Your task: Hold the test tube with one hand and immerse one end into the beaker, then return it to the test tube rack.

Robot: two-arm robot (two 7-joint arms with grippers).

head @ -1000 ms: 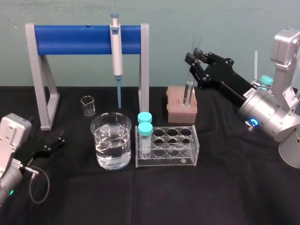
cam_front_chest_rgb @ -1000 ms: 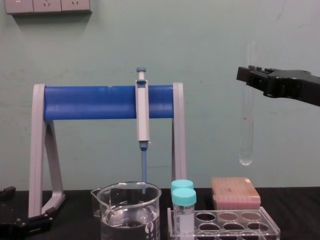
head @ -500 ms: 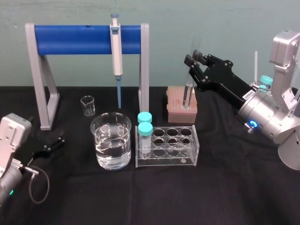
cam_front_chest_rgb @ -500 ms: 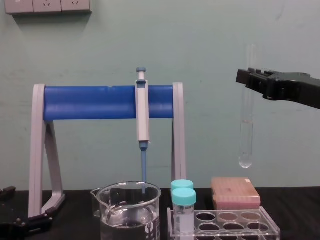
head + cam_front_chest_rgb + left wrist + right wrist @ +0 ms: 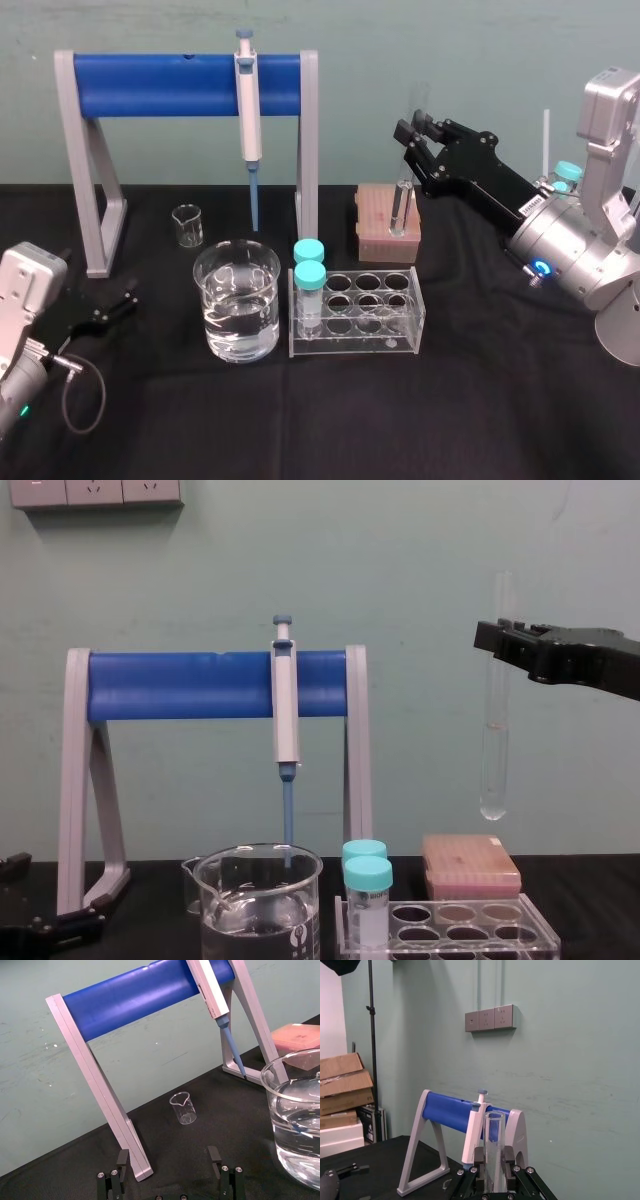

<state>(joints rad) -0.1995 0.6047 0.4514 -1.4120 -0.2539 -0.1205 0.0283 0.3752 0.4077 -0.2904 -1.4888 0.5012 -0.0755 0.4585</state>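
My right gripper (image 5: 500, 638) pinches the tube (image 5: 493, 750) on its upper part; I judge it light, slick and brittle, so gentle pressure; my left gripper (image 5: 168, 1157) lies spread, low left

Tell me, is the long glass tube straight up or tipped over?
Straight up. The test tube hangs vertically in the right gripper, open end up and round bottom down, in the air.
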